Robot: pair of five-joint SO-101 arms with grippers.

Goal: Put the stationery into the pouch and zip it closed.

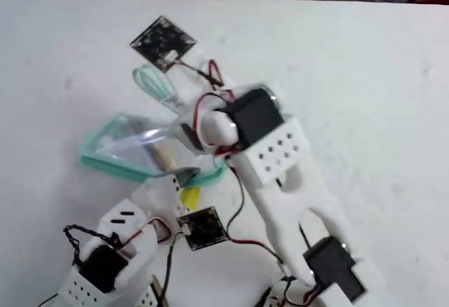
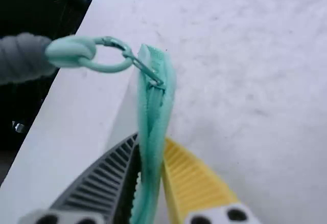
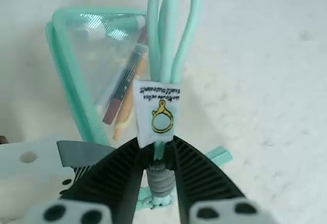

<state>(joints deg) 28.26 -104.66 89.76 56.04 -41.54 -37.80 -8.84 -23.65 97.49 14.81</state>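
L gripper [image 2: 150, 148] was nearly closed, its grey & yellow fingers pinching the pouch's mint zip edge [image 2: 156, 98] between them. At the far end of that edge a metal clasp [image 2: 137, 64] hooked into a mint ring [image 2: 92, 55].

R gripper [image 3: 156, 144] was clamped narrow on the mint strap [image 3: 168, 29], black fingers on either side of it just below a white tag [image 3: 156, 112]; the strap's 2 loops ran out past the tips.

The pouch [image 1: 123, 135], clear w/ mint trim, lay on the white table [image 1: 351, 76] between both arms, toward the left. The stationery [image 3: 122, 93] sat inside it: pens & pencils seen thru the clear wall. Can't tell if the zip was fully shut.
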